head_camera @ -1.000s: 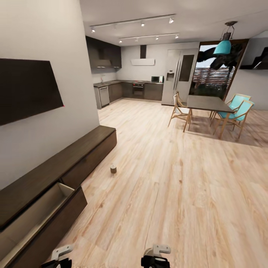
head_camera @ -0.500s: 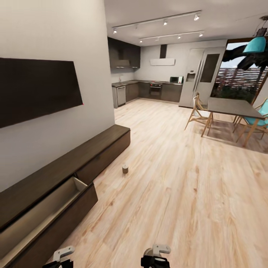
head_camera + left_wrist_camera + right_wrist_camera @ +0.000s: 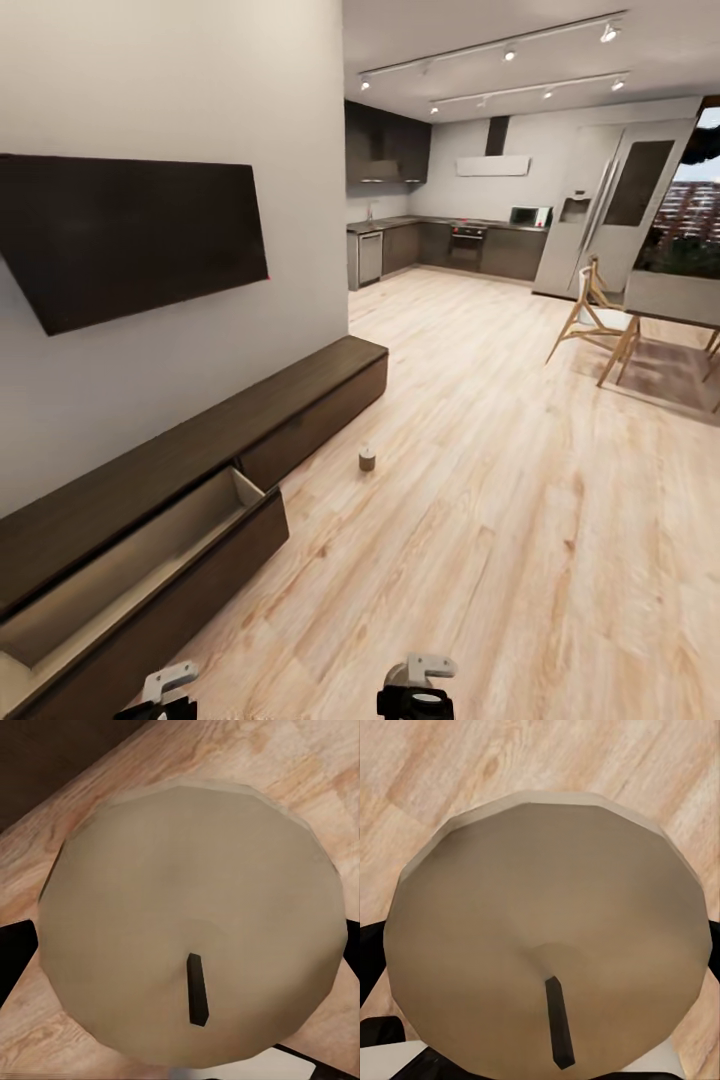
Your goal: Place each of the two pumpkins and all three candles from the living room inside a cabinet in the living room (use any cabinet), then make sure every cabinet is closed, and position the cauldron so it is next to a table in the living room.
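A tan-grey candle (image 3: 187, 922) with a black wick is seen from just above its top in the left wrist view, with dark fingers (image 3: 13, 952) at its sides. My left gripper (image 3: 160, 698) is shut on it. A second candle (image 3: 547, 930) sits the same way in my right gripper (image 3: 418, 692), which is shut on it. A third candle (image 3: 367, 459) stands on the wood floor just in front of the long dark-brown cabinet (image 3: 290, 400). The cabinet's near drawer (image 3: 150, 560) is pulled open and looks empty. The pumpkins and the cauldron are out of view.
A dark TV (image 3: 130, 235) hangs on the wall above the cabinet. A dining table (image 3: 675, 297) with wooden chairs (image 3: 590, 320) stands at the far right, with the grey kitchen units (image 3: 450, 245) behind. Wide wood floor (image 3: 500, 520) lies ahead.
The whole head view has swung to the left, so cabinet, floor candle and kitchen sit further right in the picture. Both grippers stay in place with their candles.
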Tool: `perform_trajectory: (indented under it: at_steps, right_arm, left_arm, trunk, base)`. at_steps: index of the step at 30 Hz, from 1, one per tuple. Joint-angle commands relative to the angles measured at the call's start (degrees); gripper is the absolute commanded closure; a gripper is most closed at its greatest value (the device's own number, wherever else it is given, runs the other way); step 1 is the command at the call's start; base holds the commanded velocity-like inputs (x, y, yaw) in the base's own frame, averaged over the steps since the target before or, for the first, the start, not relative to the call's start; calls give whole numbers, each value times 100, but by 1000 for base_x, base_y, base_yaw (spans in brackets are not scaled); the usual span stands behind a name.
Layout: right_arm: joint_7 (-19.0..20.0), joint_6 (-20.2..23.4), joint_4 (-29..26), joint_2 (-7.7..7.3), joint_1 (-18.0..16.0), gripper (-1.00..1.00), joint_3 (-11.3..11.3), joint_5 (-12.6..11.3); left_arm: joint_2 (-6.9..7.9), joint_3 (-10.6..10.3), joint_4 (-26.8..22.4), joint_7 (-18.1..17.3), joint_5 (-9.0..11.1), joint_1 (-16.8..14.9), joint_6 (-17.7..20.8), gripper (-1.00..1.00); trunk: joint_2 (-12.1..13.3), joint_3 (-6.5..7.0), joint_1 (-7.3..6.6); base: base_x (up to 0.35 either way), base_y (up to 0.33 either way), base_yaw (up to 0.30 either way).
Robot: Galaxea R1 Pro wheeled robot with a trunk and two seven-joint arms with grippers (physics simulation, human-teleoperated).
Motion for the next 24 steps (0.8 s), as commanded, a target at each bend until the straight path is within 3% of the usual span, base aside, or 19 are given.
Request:
perform_trajectory:
  at_steps: [1, 24]
  right_arm:
    - [1, -1, -1, 0, 0, 100, 2, 7]
    - [0, -17, 0, 0, 0, 100, 2, 9]
  left_arm:
    - [0, 0, 0, 2, -4, -1, 0, 100]
    - [-26, 0, 1, 2, 4, 2, 0, 100]
  trunk:
    - [0, 0, 0]
    - [842, 377, -461]
  base:
    - [3, -2, 293]
    - [0, 0, 293]
